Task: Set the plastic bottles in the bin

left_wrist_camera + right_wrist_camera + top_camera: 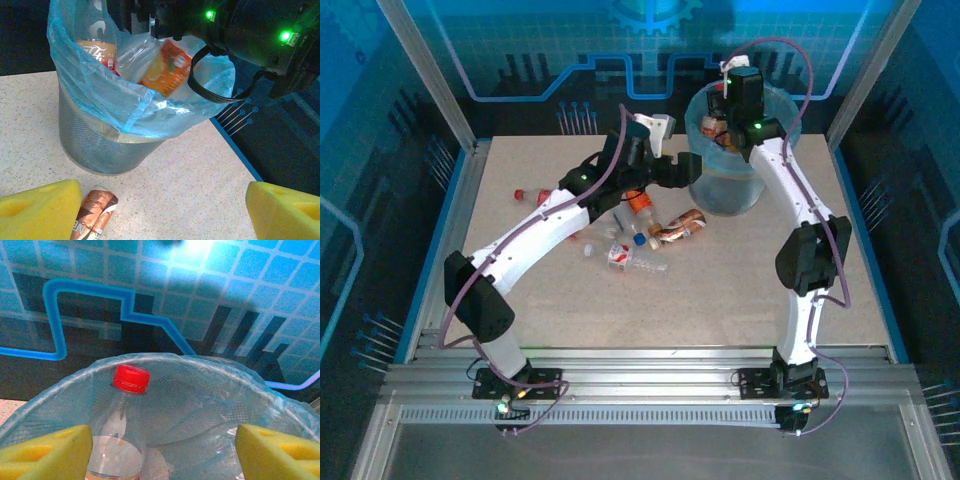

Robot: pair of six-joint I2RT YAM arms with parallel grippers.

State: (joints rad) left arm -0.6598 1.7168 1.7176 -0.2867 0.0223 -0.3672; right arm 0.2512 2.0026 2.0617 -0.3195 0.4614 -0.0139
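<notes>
from above, the right hand [740,112] hangs straight over the round grey mesh bin [725,195] with its pale blue plastic bag liner, at the far right of the speckled beige worktop [700,300]. we judge it sits there so that whatever it lets go falls inside. the left hand [678,170] hovers just beside the bin and above the small clear plastic bottles [638,258] scattered mid-worktop, which looks well placed for the next pick.

in the left wrist view, the left hand [162,215] is spread wide and its yellow foam pads [40,207] hold nothing. a crushed bronze can [95,212] lies on the worktop by one pad, near the foot of the bin [95,140]. in the bin's mouth a clear bottle with an orange label [165,67] lies tilted beneath the black right hand, and a cola-labelled bottle [97,50] leans against the liner.

in the right wrist view, the right hand [162,455] is spread too, with nothing between its pads. below it a clear red-capped bottle [131,378] stands upright inside the liner [200,365]. several bottles lie outside the bin, so we judge the task only partly done.
</notes>
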